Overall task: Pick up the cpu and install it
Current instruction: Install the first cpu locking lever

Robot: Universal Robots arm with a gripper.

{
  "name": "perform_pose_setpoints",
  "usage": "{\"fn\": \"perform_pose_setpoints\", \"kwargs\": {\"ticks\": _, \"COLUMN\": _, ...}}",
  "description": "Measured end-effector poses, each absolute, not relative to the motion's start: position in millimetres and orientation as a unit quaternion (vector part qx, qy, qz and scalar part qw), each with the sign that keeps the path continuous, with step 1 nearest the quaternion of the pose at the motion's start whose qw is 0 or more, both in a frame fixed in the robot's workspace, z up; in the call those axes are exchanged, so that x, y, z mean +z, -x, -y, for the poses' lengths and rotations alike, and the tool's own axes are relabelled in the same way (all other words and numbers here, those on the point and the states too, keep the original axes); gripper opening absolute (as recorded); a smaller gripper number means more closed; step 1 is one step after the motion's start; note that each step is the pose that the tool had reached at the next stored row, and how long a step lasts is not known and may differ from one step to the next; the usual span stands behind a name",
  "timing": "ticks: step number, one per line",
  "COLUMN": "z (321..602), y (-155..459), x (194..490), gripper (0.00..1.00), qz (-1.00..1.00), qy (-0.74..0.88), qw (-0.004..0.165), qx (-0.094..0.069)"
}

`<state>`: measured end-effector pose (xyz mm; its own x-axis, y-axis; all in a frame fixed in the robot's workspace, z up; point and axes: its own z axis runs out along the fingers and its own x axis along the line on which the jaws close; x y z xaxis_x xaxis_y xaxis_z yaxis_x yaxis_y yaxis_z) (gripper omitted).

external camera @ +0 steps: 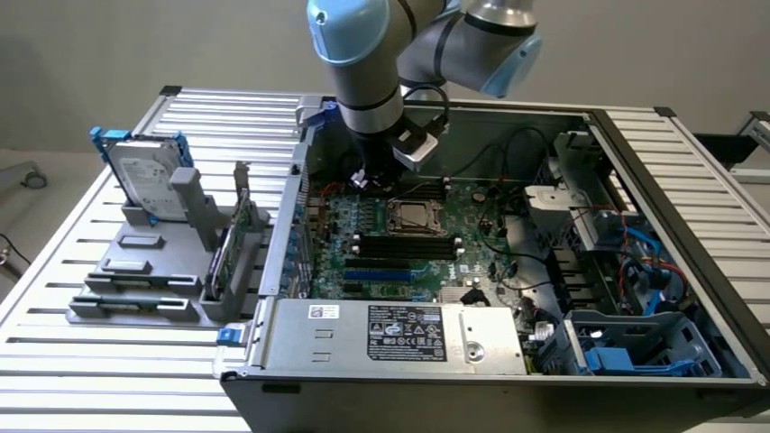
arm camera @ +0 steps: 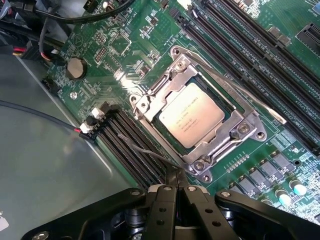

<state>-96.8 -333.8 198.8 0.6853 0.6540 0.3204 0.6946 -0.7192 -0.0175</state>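
Wrist view shows the cpu point(arm camera: 192, 119), a small flat square chip with a dull silver metal top, lying flat inside the dark square socket with a bright metal frame point(arm camera: 239, 130); the frame goes around all four of its edges. The black two-finger gripper point(arm camera: 175, 176) has its jaws closed together with nothing between them, and its tips stand just outside one corner of this socket, apart from the chip. The chip lies ahead of the fingertips, across that corner. Being square it has no long axis, and its edges run diagonal to the fingers. From the exterior view, the gripper hangs just beside the socket, toward the exterior view's left, over the green motherboard point(external camera: 343, 216). I judge the chip already seated.
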Motion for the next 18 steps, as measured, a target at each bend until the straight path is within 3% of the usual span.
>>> {"fn": "perform_pose_setpoints", "kwargs": {"ticks": 18, "z": 333.4, "y": 96.0, "x": 197.2, "gripper": 0.11, "qz": 0.368, "qy": 0.915, "qw": 0.068, "qx": -0.149}}
